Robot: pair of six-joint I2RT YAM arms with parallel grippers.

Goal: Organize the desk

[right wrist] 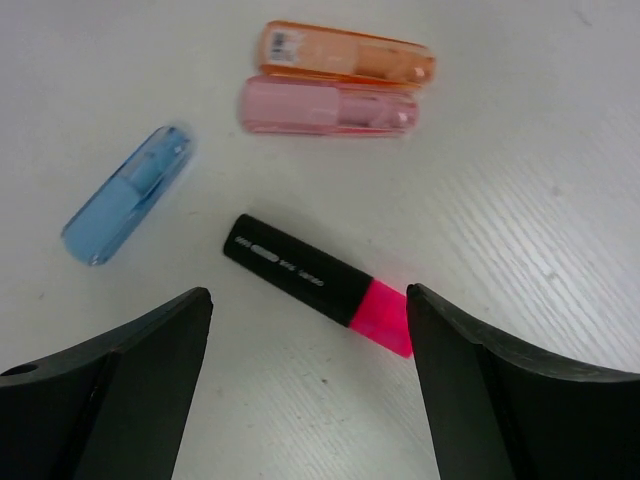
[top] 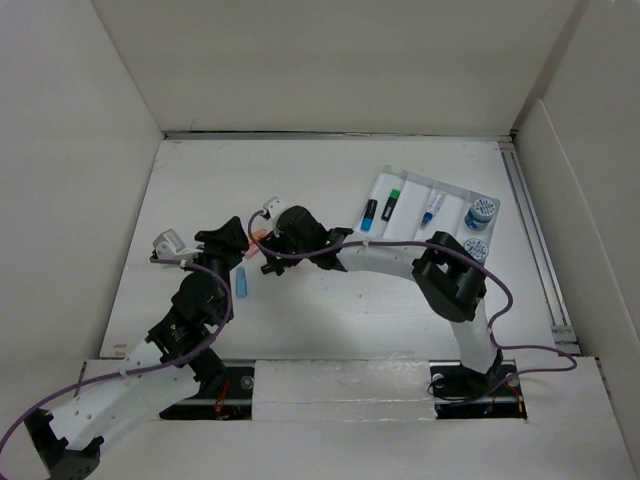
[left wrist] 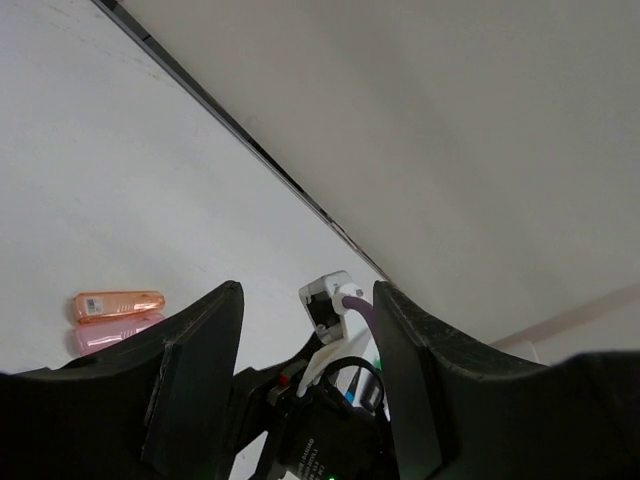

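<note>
Surfaces first: the large flat matte white rectangular tabletop (top: 300,180) is plain and unmarked, though close under the right wrist it shows a faint streaked grain. It fills the floor of the enclosure, bordered by smooth white walls (top: 330,60).

The right end effector (right wrist: 307,291) hangs over the tabletop's left-centre with its dull black fingers spread wide and gripping nothing. Below the gap lies a glossy black-barrelled highlighter with a fluorescent pink cap (right wrist: 290,268), slanted; whether the cap touches the right-hand finger I cannot tell.

Beyond it lie three translucent, round-ended plastic pieces:
- a blue one (right wrist: 128,195), set apart to the left
- a pink one (right wrist: 328,107)
- an orange one (right wrist: 345,55), side by side against the pink

The left end effector (left wrist: 308,290) sits just beside the right one, tilted up toward the back wall, fingers apart and empty.

A small white ridged compartment tray (top: 440,185) rests near the tabletop's far right corner.
</note>
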